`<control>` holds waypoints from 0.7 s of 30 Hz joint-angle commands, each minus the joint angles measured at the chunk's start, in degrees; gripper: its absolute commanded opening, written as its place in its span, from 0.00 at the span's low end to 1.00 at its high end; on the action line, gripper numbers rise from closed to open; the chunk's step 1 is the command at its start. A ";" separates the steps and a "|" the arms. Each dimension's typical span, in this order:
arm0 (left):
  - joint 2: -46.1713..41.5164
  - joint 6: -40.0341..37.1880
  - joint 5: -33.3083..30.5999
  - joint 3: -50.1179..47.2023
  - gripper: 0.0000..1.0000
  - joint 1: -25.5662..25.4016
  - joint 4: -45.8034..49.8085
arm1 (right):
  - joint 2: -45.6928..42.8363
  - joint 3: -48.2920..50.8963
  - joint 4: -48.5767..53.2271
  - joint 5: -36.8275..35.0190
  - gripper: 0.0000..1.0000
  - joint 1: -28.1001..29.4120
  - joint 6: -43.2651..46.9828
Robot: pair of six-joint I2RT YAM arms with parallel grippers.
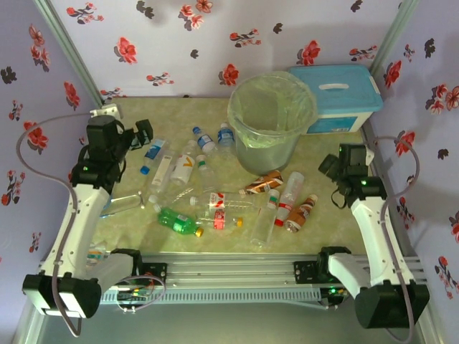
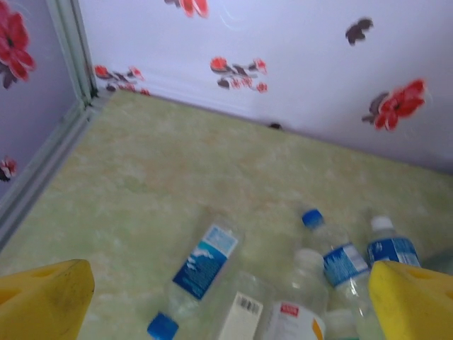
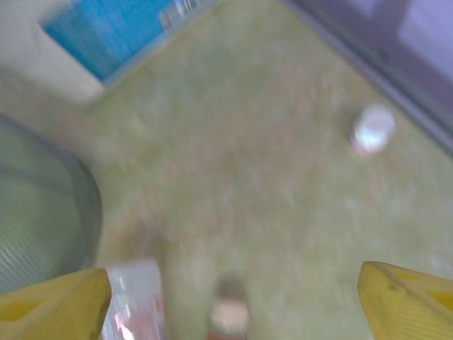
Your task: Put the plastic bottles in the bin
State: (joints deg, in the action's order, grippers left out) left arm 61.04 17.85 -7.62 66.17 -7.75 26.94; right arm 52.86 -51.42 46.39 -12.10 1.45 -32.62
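Several plastic bottles lie scattered on the green table, among them a green one, two brown-orange ones and a clear one. The bin, round with a pale green bag, stands at the back. My left gripper hangs open above a blue-labelled bottle, with more bottles beside it. My right gripper is open too, nothing between its fingers. Below it are a blurred bottle and the bin's wall.
A white box with a light-blue lid stands right of the bin at the back. Flowered walls close the table at the back and both sides. A small white and red thing lies near the right wall.
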 commanded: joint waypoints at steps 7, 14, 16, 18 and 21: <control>6.12 -1.97 9.50 4.80 1.00 -0.03 11.72 | -1.31 8.48 11.36 15.62 0.84 9.76 -14.16; 9.14 -4.30 11.46 6.37 1.00 0.11 12.21 | 2.44 14.32 5.36 18.07 0.84 15.46 -18.17; 10.03 -4.48 11.45 6.26 1.00 0.12 12.05 | 2.60 16.23 3.67 18.16 0.84 15.79 -18.82; 10.79 -4.26 11.42 5.85 1.00 0.16 11.41 | 2.64 18.39 1.60 18.50 0.83 15.84 -19.47; 11.60 -4.09 11.58 5.79 1.00 0.11 10.36 | 2.93 20.51 -0.73 18.80 0.81 15.84 -20.02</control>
State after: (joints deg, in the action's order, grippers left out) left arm 71.72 14.92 2.76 70.78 -7.73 37.91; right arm 55.46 -32.49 48.60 5.91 16.88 -50.26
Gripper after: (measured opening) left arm 0.997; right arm 0.818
